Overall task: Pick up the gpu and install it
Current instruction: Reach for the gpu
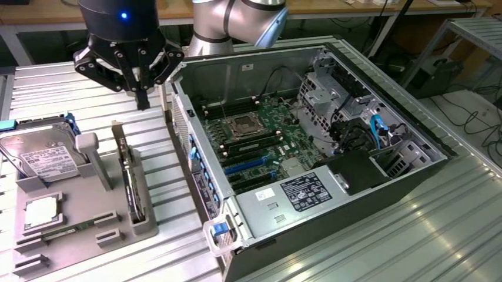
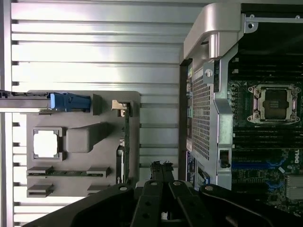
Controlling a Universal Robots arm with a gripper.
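Note:
The gpu stands on edge as a thin dark strip in a slot of the grey holder, at the exterior view's left. In the wrist view the gpu is a narrow green line with a metal bracket at one end. My gripper hangs above the table beside the card, between the holder and the open computer case. Its fingers are pressed together with nothing between them. The motherboard lies exposed inside the case, with blue slots toward its front.
On the holder a silver hard drive with a white label stands beside a square processor chip and a memory stick. The case's perforated rear wall rises close beside the holder. Ribbed metal tabletop surrounds everything.

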